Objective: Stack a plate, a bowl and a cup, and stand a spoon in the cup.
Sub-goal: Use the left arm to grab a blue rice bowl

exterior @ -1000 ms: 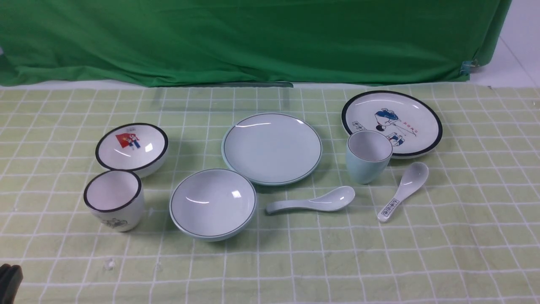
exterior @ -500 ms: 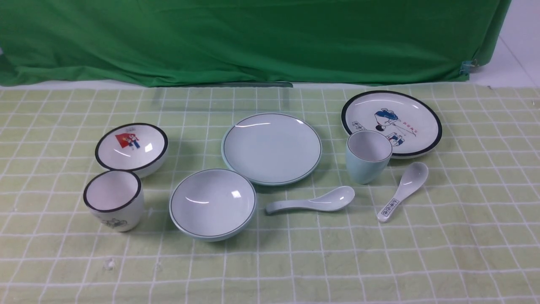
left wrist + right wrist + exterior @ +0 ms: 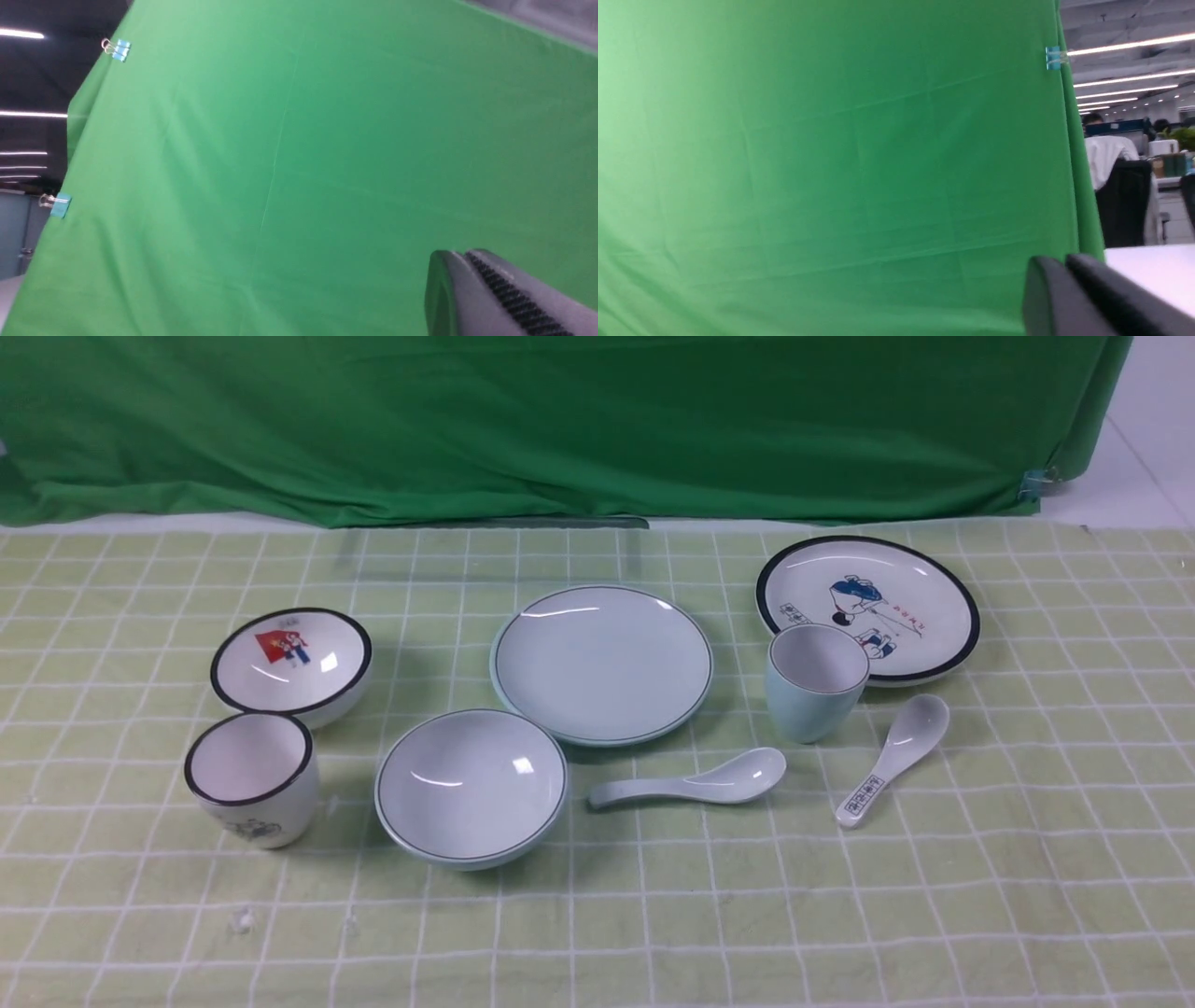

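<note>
Left wrist view: left pincer (image 3: pixel 460 254), closed and empty, raised toward the green cloth (image 3: pixel 350 140); presumably so held because nothing has been started.

Front view, on the checked table (image 3: pixel 1046 915):
- Printed cup (image 3: pixel 271 803), upright, near side of the printed bowl (image 3: pixel 338 695); both probably set out as decoys.
- Bowl (image 3: pixel 467 793), upright, mouth up, ready to be lifted by its rim; contact with the plate cannot be told.
- Plate (image 3: pixel 602 667), flat, face up, bare; likely best left there as the base of the stack.
- Spoon (image 3: pixel 724 786), lying, handle toward the bowl; must be upended before being stood in the cup.
- Cup (image 3: pixel 810 709), upright, empty, mouth left free for the spoon; printed plate (image 3: pixel 920 649) partly hidden behind it.
- Printed spoon (image 3: pixel 901 747), lying aslant; apparently not wanted.

Nothing has been stacked.

Right wrist view: right pincer (image 3: pixel 1062 261), closed, empty, likewise raised, perhaps so that the wares are kept unobstructed.
</note>
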{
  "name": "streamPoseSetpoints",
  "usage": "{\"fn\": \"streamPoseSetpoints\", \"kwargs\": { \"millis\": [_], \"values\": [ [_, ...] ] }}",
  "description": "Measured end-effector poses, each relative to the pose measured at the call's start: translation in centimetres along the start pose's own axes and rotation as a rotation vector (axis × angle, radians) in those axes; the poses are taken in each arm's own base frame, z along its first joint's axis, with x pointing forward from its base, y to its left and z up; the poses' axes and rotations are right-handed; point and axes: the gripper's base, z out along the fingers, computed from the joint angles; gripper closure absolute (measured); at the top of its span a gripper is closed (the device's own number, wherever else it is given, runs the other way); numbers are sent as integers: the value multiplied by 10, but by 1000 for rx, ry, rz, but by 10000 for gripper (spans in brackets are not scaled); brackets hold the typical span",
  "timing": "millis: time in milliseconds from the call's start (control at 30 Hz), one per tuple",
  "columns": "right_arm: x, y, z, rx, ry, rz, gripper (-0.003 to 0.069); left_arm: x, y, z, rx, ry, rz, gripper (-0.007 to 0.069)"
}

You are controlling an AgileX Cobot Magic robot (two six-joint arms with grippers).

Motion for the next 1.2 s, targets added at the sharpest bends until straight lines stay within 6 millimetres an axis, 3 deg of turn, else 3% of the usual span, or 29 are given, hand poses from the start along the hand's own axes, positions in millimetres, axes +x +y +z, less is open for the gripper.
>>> {"fn": "streamPoseSetpoints", "kwargs": {
  "millis": [133, 167, 200, 267, 400, 500, 600, 633, 733, 833, 967, 1000, 1067, 1100, 1133, 1200],
  "values": [
    [-25, 4, 37, 0, 84, -159, 645, -42, -17, 41, 7, 42, 52, 653],
    [-25, 4, 39, -1, 90, -175, 645, -41, -17, 46, 5, 61, 62, 653],
    [-27, 5, 54, -4, 142, -221, 645, -47, -21, 65, 6, 97, 95, 653],
    [-19, 4, 77, -13, 269, -271, 645, -48, -24, 92, -2, 194, 124, 653],
    [7, 6, 103, -51, 581, -258, 646, -39, -29, 141, -35, 468, 118, 653],
    [35, 11, 113, -106, 900, -248, 646, -12, -36, 172, -40, 815, 117, 653],
    [67, 18, 112, -165, 1169, -234, 646, 25, -49, 190, 27, 1145, 136, 653],
    [72, 19, 112, -174, 1201, -233, 646, 26, -51, 192, 45, 1160, 143, 653],
    [100, 31, 109, -255, 1377, -245, 646, 80, -72, 207, 161, 1443, 146, 641],
    [114, 40, 108, -307, 1429, -264, 646, 114, -86, 216, 220, 1546, 210, 604],
    [124, 54, 110, -371, 1430, -284, 646, 174, -89, 227, 222, 1693, 332, 451],
    [125, 54, 110, -375, 1428, -285, 646, 174, -89, 227, 223, 1691, 334, 441],
    [125, 57, 111, -388, 1412, -289, 646, 208, -80, 226, 194, 1767, 353, 308],
    [125, 57, 111, -388, 1412, -289, 646, 210, -79, 226, 193, 1771, 354, 308],
    [124, 58, 112, -390, 1399, -288, 646, 226, -74, 224, 177, 1803, 354, 232],
    [124, 58, 113, -388, 1387, -286, 645, 245, -69, 221, 166, 1831, 357, 178]
  ]
}}
